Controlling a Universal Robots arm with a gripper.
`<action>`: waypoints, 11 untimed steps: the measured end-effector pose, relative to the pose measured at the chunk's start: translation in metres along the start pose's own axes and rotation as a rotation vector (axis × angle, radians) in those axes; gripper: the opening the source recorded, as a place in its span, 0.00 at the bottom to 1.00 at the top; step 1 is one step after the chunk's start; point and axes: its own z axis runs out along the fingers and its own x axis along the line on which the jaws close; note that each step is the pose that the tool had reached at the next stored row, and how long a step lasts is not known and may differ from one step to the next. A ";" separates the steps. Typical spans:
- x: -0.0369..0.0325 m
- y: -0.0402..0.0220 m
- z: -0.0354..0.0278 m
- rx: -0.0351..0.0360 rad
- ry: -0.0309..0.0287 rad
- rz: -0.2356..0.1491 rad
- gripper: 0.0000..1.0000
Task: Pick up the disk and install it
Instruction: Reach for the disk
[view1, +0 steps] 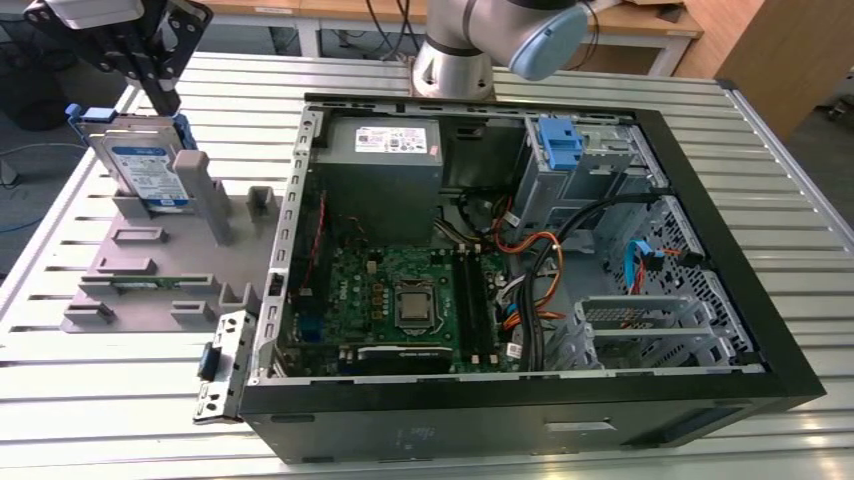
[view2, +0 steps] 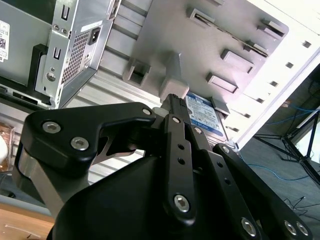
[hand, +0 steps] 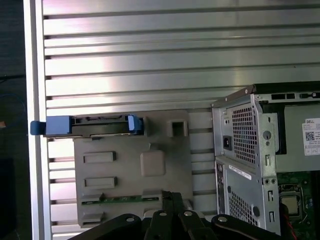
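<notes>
The disk (view1: 140, 165) stands on edge in a slot at the far end of a grey fixture (view1: 147, 275), on the exterior view's left. Its white-and-blue label faces out and blue rails run along its edges. My gripper (view1: 163, 100) hangs just above the disk's top edge, with its black fingers (view1: 150, 60) drawn together and nothing between them. In the second wrist view the gripper (view2: 174, 99) tapers to a point beside the disk's label (view2: 202, 114). The first wrist view looks down on the disk's top edge (hand: 90, 125), with the gripper (hand: 171, 196) apart from it.
An open computer case (view1: 747, 300) lies on the slatted metal table (view1: 107, 400). Inside are a grey power supply (view1: 387, 150), a green motherboard (view1: 400, 300), loose cables and a drive bay with a blue clip (view1: 561, 145). The arm's base (view1: 454, 60) stands behind the case.
</notes>
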 end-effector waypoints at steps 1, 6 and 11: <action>0.0005 0.0000 0.0000 0.0000 0.0000 0.000 0.11; 0.0026 -0.0002 -0.0001 0.0000 0.0000 0.000 0.11; 0.0028 -0.0002 0.0000 0.0002 0.0025 0.000 0.11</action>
